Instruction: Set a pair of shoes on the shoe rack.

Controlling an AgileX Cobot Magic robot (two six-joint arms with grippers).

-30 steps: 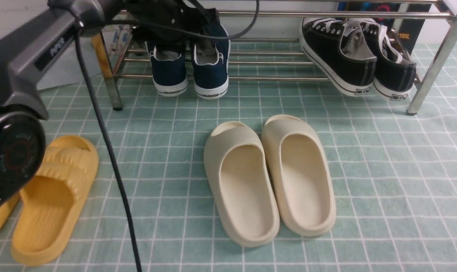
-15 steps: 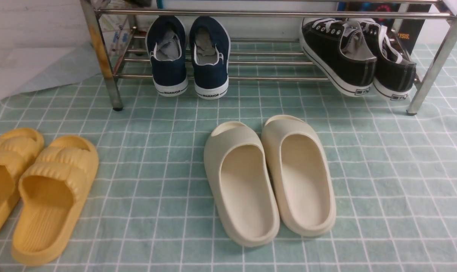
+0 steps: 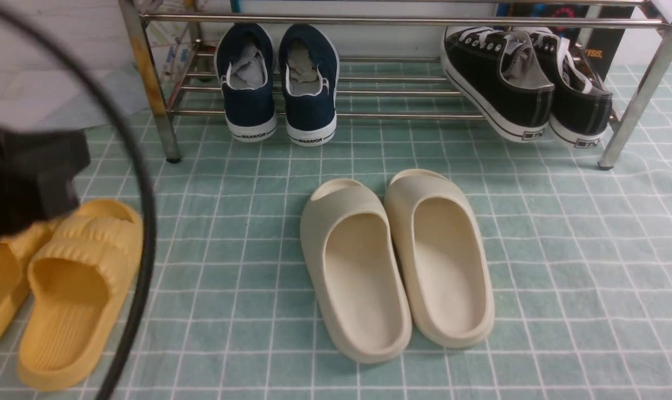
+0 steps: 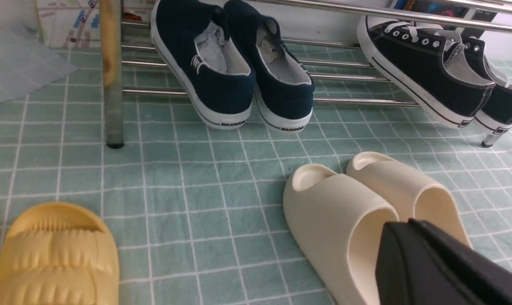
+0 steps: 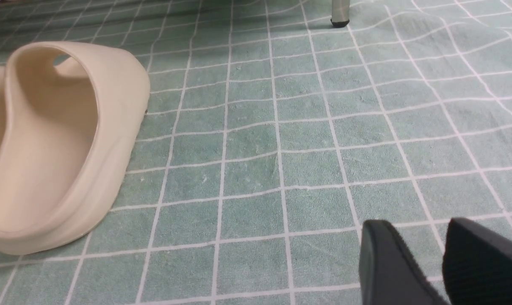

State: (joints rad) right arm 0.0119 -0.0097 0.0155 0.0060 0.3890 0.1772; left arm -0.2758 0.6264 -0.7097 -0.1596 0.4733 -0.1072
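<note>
The pair of shoes (image 3: pixel 277 83) is two navy slip-ons with white soles. They stand side by side on the lower bars of the shoe rack (image 3: pixel 402 115), near its left end, heels toward me; the left wrist view shows the shoes (image 4: pixel 239 80) and the rack (image 4: pixel 357 101) too. My left gripper (image 4: pixel 402 223) is shut with nothing in it and hovers over the yellow slides, well short of the rack. A dark part of the left arm (image 3: pixel 24 178) blocks the left edge. My right gripper (image 5: pixel 416 231) is open and empty above the green cloth.
Black lace-up sneakers (image 3: pixel 524 83) lean on the rack's right end. Cream slides (image 3: pixel 397 261) lie mid-floor and yellow slides (image 3: pixel 69 278) at the near left. A black cable (image 3: pixel 141 222) arcs over the yellow slides. The rack's legs (image 3: pixel 152 94) stand on the checked green cloth (image 3: pixel 563 266).
The left arm has drawn back from the navy shoes on the rack to the near left, and its gripper has closed. The shoes have stayed on the bars.
</note>
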